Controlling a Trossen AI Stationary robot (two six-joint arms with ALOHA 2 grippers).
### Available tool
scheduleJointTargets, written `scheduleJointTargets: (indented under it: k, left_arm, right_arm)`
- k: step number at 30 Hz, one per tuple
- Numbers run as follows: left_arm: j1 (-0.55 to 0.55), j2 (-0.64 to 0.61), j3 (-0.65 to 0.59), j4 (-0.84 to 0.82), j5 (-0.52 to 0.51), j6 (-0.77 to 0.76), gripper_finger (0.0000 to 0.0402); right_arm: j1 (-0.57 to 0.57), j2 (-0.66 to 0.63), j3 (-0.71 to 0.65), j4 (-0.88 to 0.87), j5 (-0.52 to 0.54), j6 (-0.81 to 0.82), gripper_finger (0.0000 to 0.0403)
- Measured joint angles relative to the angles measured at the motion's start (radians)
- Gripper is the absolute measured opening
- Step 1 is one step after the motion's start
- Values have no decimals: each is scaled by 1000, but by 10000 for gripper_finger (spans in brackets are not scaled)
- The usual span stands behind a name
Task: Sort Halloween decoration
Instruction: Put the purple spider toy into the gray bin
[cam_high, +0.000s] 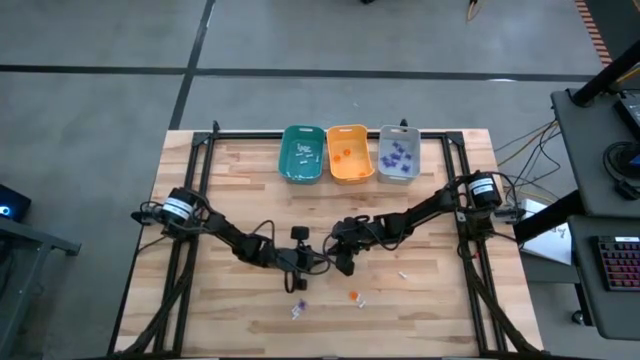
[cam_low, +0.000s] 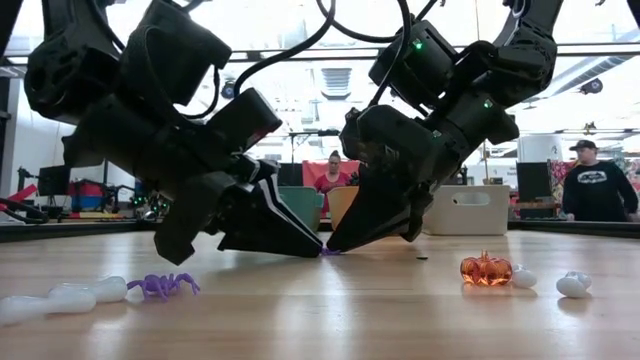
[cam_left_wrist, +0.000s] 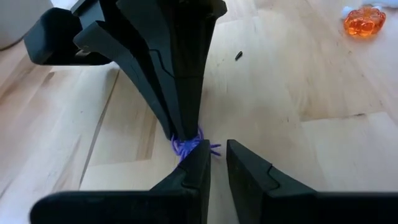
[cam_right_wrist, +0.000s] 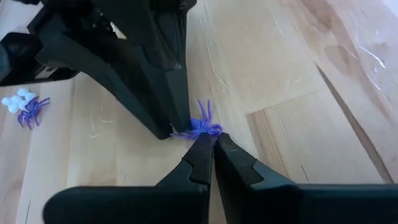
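Note:
A small purple spider trinket (cam_right_wrist: 203, 127) lies on the wooden table at its middle. My right gripper (cam_right_wrist: 211, 143) reaches in from the right, slanting down, and is shut at its edge. My left gripper (cam_left_wrist: 217, 152) comes from the left and meets it tip to tip (cam_low: 318, 250). A narrow gap with a leg of the spider in it parts the left fingers, and one fingertip (cam_left_wrist: 200, 152) stands at the spider's edge. Other Halloween decoration lies loose nearer the front edge: an orange pumpkin (cam_low: 487, 270), a second purple spider (cam_low: 165, 285) and white pieces (cam_low: 60, 297). My right gripper has its two fingertips shut at the purple spider's edge. The fingers slant down from the table's right side. The spider rests on the table, its legs (cam_right_wrist: 205, 109) sticking out past the tips. My left gripper's fingertip is at the spider.
Three bins stand in a row at the far edge: teal (cam_high: 301, 153), orange (cam_high: 349, 153) and grey (cam_high: 398, 155), each with small trinkets inside. A white piece (cam_high: 403, 273) lies right of the grippers. People show in the room beyond the table.

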Motion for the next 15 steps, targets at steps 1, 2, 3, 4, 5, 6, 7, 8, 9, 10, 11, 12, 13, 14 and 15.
scheduleJointTargets:
  k: [1, 2, 3, 4, 5, 6, 7, 8, 9, 10, 11, 12, 13, 14, 15]
  left_arm:
    - [0, -8, -4, -5, 0, 1, 38]
    - [0, -17, -8, -18, 0, 1, 38]
    - [-1, -26, -11, -29, -4, 2, 38]
    - [-2, -35, -13, -48, -17, 2, 38]
    - [-3, -45, -14, -69, -26, 2, 38]
    - [-4, -55, -14, -89, -34, 1, 38]
    - [-6, -66, -15, -111, -49, 0, 38]
    - [-8, -77, -15, -127, -60, -1, 38]
    - [-10, -90, -18, -140, -73, -1, 38]
    - [-11, -100, -19, -152, -85, -1, 38]
    - [-13, -111, -20, -158, -97, -1, 38]
    - [-15, -119, -24, -159, -108, -1, 38]
    - [-15, -127, -29, -160, -114, -1, 38]
    - [-15, -132, -34, -160, -118, -1, 38]
    - [-15, -135, -39, -159, -119, -1, 38]
  right_arm:
    - [0, 0, 0, 0, 0, -1, 9]
    - [0, -1, 0, 0, 0, -3, 9]
    - [0, -4, 0, -1, 0, -9, 9]
    - [0, -6, 0, -1, 0, -13, 9]
    - [0, -9, -1, -2, 0, -17, 9]
    - [0, -13, -1, -6, 0, -22, 8]
    - [0, -18, -1, -10, 1, -29, 8]
    - [0, -24, -2, -11, 1, -36, 8]
    - [0, -32, -2, -12, 2, -47, 8]
    - [0, -39, -2, -15, 8, -59, 8]
    - [0, -46, -2, -18, 11, -62, 8]
    - [0, -55, -2, -29, 11, -67, 8]
    - [0, -58, -2, -39, 17, -74, 8]
    - [0, -61, -2, -40, 24, -81, 8]
    - [0, -66, -2, -54, 32, -84, 8]
